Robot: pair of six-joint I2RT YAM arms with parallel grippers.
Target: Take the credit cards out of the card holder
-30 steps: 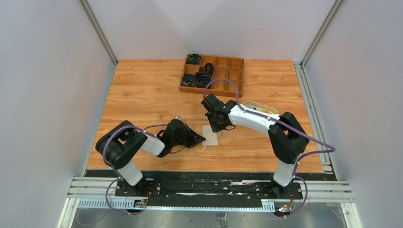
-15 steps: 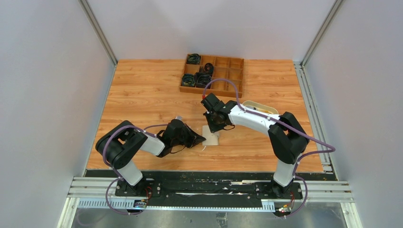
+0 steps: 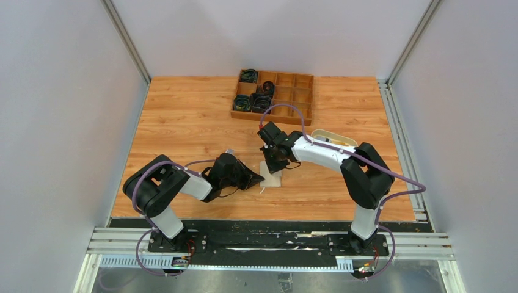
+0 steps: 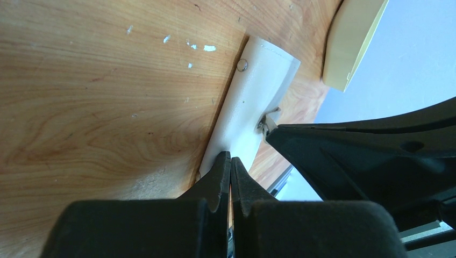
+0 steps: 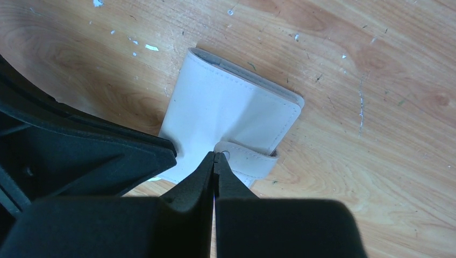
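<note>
Pressing: left hand (image 4: pixel 230 160), clenched, tips on holder's (image 5: pixel 226 110) near end.
Tab (image 5: pixel 248 159): touching right hand's (image 5: pixel 214 156) clenched tips; right nearer.

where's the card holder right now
Top view: the card holder lies on the table toward its near edge, between the left tool and the right tool.

A wood-grain tabletop (image 3: pixel 183 122) sits under soft, even light. Plain pale grey walls (image 3: pixel 61 122) close its left, far and right sides. Aluminium posts (image 3: pixel 125 39) rise from its far corners, and a metal rail (image 3: pixel 421 249) runs along its near edge.
</note>
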